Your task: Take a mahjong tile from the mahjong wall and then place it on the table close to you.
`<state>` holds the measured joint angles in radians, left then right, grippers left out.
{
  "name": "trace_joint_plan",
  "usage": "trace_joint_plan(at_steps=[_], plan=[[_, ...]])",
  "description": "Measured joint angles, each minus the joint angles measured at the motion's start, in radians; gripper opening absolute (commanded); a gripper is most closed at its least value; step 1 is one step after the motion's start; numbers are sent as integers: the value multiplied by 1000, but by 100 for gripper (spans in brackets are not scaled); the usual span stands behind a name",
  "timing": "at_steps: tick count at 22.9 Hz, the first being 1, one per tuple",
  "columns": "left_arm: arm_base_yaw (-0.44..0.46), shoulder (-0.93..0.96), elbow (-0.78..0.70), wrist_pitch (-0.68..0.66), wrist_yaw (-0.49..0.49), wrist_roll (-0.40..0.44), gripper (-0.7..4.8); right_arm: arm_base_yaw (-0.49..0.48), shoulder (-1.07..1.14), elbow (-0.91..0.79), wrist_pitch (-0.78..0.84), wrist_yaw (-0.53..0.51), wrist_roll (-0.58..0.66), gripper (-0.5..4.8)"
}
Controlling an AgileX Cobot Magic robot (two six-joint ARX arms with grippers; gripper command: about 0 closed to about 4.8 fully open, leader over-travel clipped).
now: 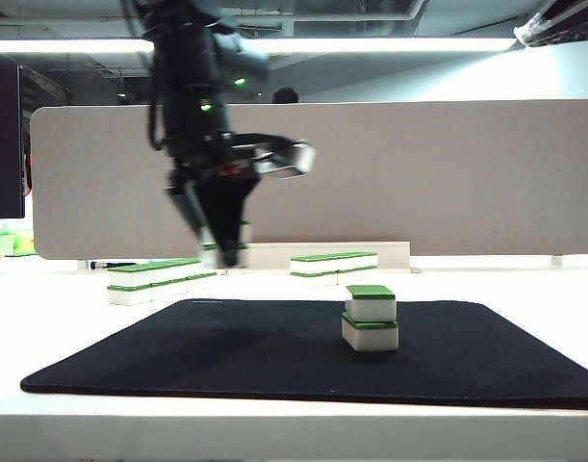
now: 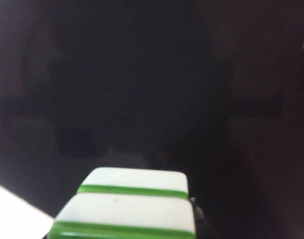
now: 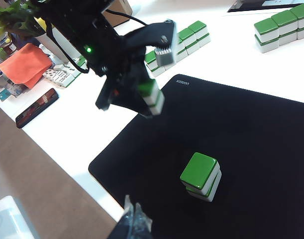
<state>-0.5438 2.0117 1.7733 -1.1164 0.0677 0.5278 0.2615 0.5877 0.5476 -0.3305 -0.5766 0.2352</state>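
Note:
My left gripper [image 1: 224,252] hangs in the air over the far left part of the black mat [image 1: 226,356], shut on two stacked white mahjong tiles [image 1: 226,241] with green bands. In the left wrist view the tiles look stacked, with dark mat beneath. The right wrist view shows the same gripper [image 3: 151,102] and its tiles [image 3: 152,97]. The mahjong wall [image 1: 159,277] lies behind on the white table [image 1: 43,318]; the right wrist view has the wall [image 3: 179,42] just beyond the arm. My right gripper [image 3: 133,209] hovers shut over the mat's near edge, holding nothing.
Two tiles stacked slightly askew [image 1: 370,318] stand on the mat right of centre; the right wrist view shows that stack [image 3: 201,177]. A shorter tile row [image 1: 334,268] lies at the back. A grey partition [image 1: 419,173] closes off the rear. Clutter and an orange cloth [image 3: 25,64] sit past the table's side.

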Motion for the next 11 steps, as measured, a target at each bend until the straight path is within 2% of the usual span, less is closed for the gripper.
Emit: trace_joint_plan(at_steps=[5,8,11], plan=[[-109,18,0,22,0,83,169,0,0,0,0,0,0,-1],[-145,60,0,19,-4,86,169,0,0,0,0,0,0,-1],[-164,63,0,24,36,86,169,0,0,0,0,0,0,-1]])
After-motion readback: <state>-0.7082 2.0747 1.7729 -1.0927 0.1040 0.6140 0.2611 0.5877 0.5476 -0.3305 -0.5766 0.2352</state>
